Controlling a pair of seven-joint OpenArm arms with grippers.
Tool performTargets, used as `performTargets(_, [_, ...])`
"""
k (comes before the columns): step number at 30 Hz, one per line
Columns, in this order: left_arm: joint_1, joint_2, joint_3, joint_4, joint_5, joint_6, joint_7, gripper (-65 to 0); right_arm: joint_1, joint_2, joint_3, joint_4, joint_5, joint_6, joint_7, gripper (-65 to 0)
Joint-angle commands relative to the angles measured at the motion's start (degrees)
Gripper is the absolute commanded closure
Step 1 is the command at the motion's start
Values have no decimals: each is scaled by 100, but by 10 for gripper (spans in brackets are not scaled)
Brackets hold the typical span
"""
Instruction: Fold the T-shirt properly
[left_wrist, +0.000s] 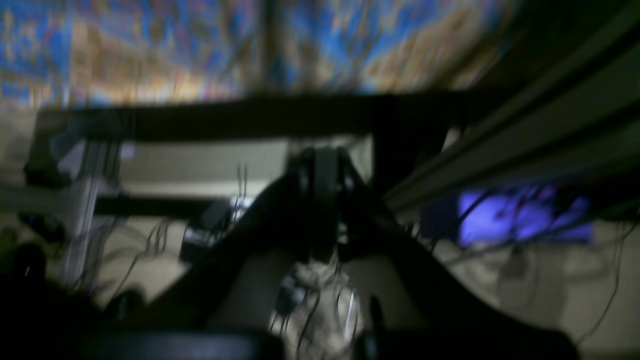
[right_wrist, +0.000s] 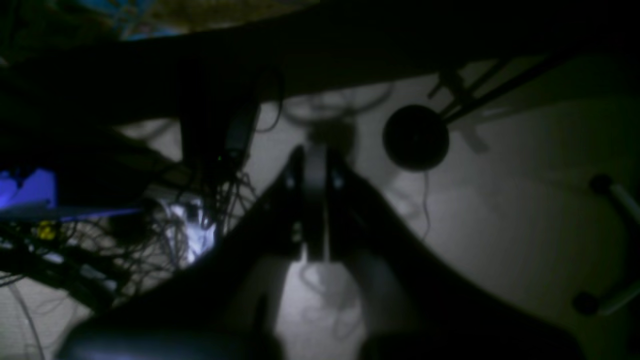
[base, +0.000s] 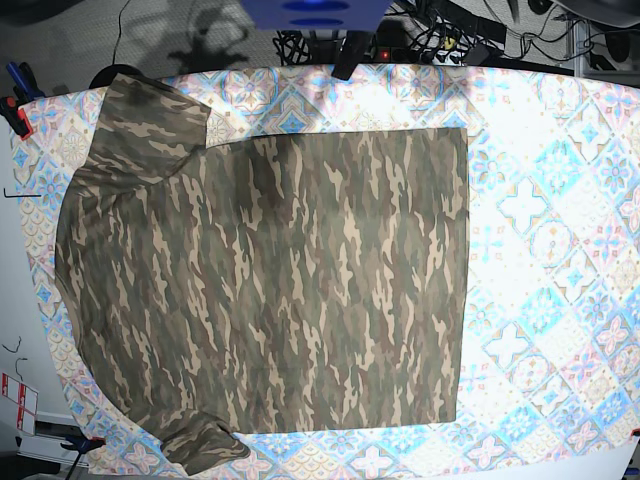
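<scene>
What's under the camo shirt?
The T-shirt lies flat on a table covered with a blue, white and orange tile-pattern cloth, which shows all round it. The cloth directly beneath is hidden, so I cannot tell if anything else lies under there.

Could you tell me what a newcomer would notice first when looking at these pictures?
The camouflage T-shirt dominates the base view, spread flat and unfolded across the left and middle of the table, whose blue, pastel tile-patterned cover lies bare on the right. Neither arm is over the cloth. Both wrist views are dark and blurred: the left gripper and right gripper are shut on nothing, pointing at cables and floor below the table edge.
</scene>
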Motion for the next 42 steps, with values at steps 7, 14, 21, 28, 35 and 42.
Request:
performTargets(7, [1450,10,12,3071,23,17,-165,0,-129,44,-15,-16,3,-10,165,0])
performTargets(14, [1784,10,12,4188,23,17,-156,0,-260,44,-15,252,-6,8,173,0])
performTargets(21, [1863,10,21,4759,23,17,-156,0,-1474,44,-15,2951,-6,8,147,0])
performTargets(28, [2453,10,21,6676,23,17,1285,0,-2423,62,3,5535,-6,8,-1374,0])
performTargets(35, [2620,-25,-6,8733,-56,17,3721,0,-2907,203,38,8137,-6,16,-3299,0])
performTargets(42, [2321,-34,-41,10016,-425,17,5971,0,-2590,396,29,9518,3,16,-5383,0])
